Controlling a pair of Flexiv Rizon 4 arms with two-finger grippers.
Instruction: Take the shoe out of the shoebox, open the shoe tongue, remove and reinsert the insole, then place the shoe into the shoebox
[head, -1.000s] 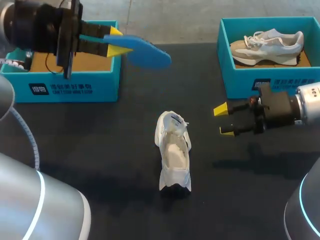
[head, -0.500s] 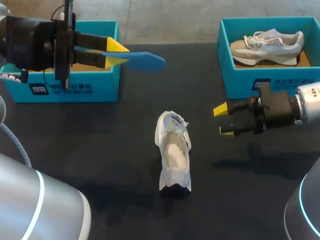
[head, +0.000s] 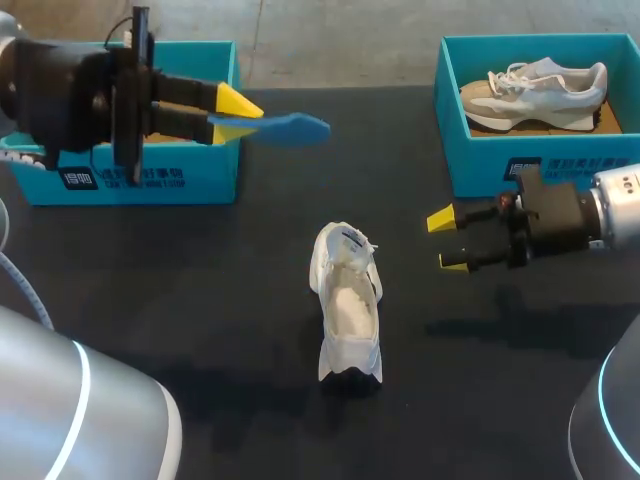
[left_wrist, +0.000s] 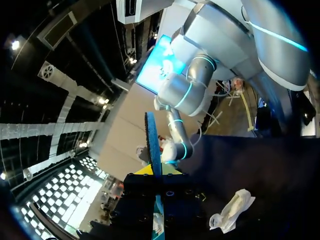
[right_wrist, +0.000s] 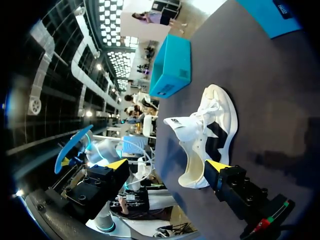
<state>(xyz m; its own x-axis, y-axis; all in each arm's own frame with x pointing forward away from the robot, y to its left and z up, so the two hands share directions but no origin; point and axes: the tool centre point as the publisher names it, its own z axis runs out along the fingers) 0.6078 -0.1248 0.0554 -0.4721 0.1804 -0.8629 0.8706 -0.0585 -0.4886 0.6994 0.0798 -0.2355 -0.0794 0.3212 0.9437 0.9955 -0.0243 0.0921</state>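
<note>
Shoe (head: 348, 315) resting on its sole in middle of table (head: 200, 300), tongue open. Blue insole (head: 285, 127) clamped in left gripper (head: 238, 117), aloft over table; right gripper (head: 447, 242) spread wide, near shoe.

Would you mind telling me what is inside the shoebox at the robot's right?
A grey and white shoe rests in the right shoebox on its brown cardboard floor. The shoe covers the floor beneath it, and the near wall hides the floor's front edge.

The black table (head: 200, 300) carried a white shoe (head: 348, 315) at centre, plus a left shoebox (head: 190, 172) and right shoebox (head: 480, 165) farther back.
</note>
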